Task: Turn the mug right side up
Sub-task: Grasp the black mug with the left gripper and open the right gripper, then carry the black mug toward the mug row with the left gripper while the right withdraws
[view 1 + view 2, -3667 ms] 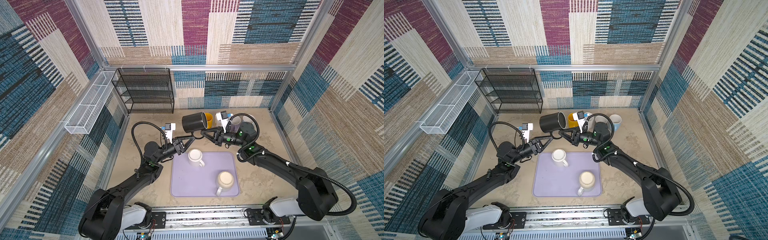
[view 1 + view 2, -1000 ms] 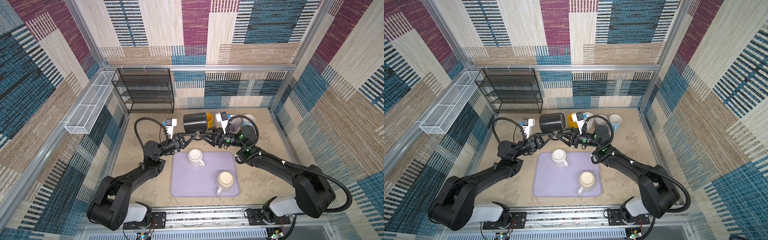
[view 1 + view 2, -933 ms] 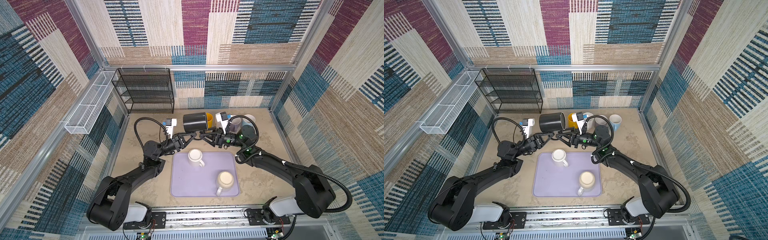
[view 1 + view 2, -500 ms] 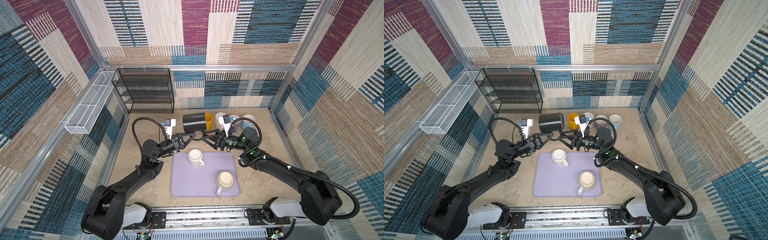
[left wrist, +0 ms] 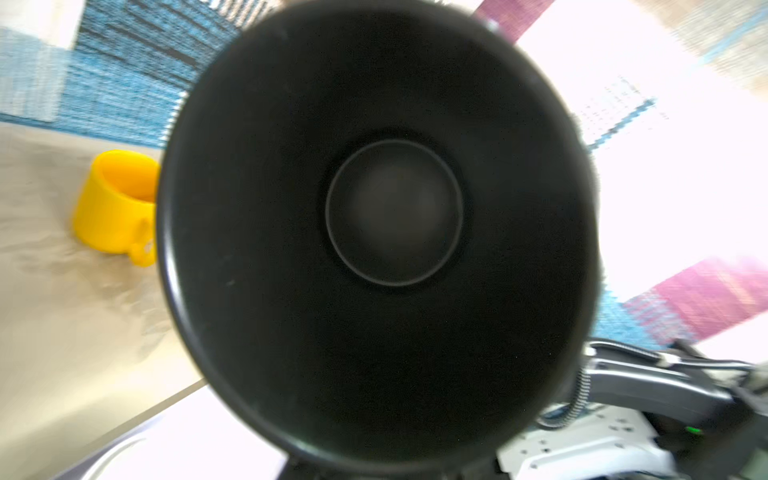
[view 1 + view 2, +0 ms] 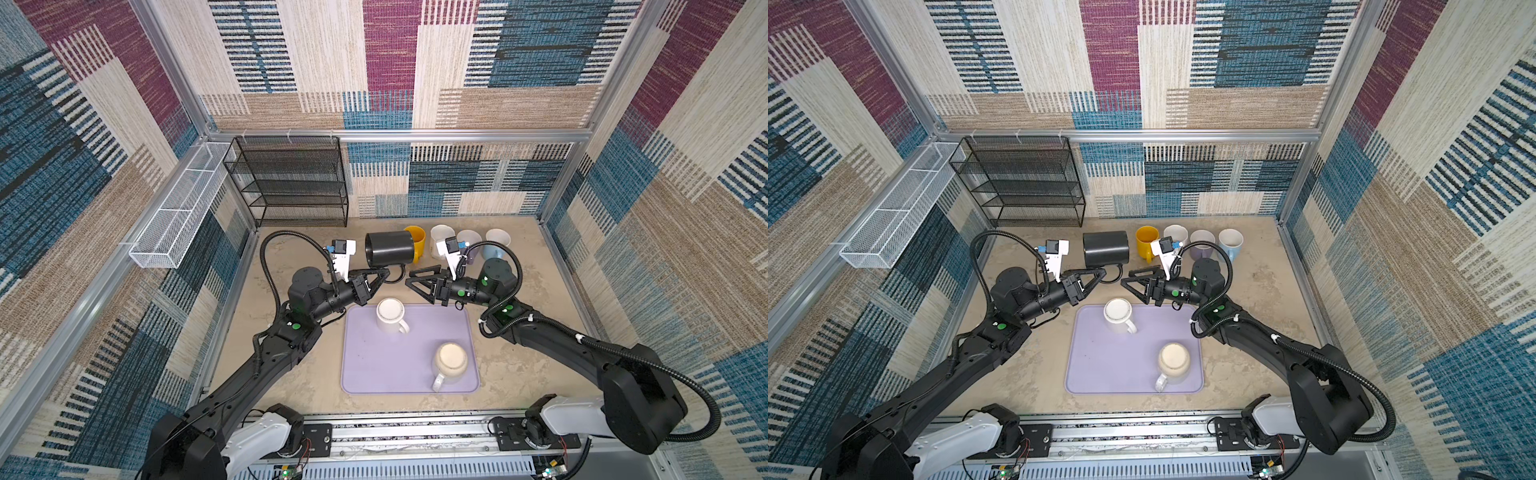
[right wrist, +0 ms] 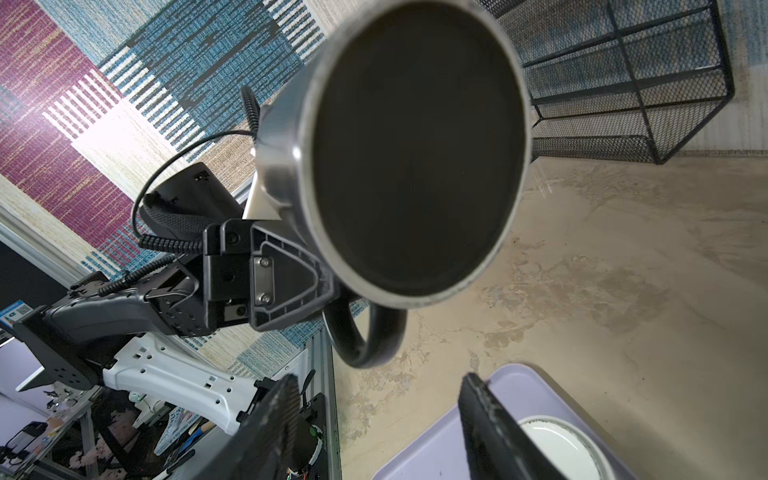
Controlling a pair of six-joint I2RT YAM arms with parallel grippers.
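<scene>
A black mug (image 6: 390,248) hangs on its side above the table's back middle, in both top views. My left gripper (image 6: 386,275) is shut on its handle (image 6: 397,277). In the left wrist view the mug's dark inside (image 5: 390,216) fills the picture and hides my jaws. The right wrist view shows the mug's base (image 7: 415,158), with the left gripper's fingers (image 7: 282,274) clamped on the handle (image 7: 374,336). My right gripper (image 7: 378,415) stands open and empty, a short way right of the handle and not touching it (image 6: 1124,281).
A lavender tray (image 6: 374,365) lies in front of the grippers and bears a white mug (image 6: 390,316) and a cream mug (image 6: 451,359). Behind stand a yellow mug (image 6: 417,237) and three pale mugs (image 6: 469,243). A black wire rack (image 6: 291,183) is at back left.
My right gripper has opened wider. The black mug has passed from the right gripper to the left gripper, almost unmoved.
</scene>
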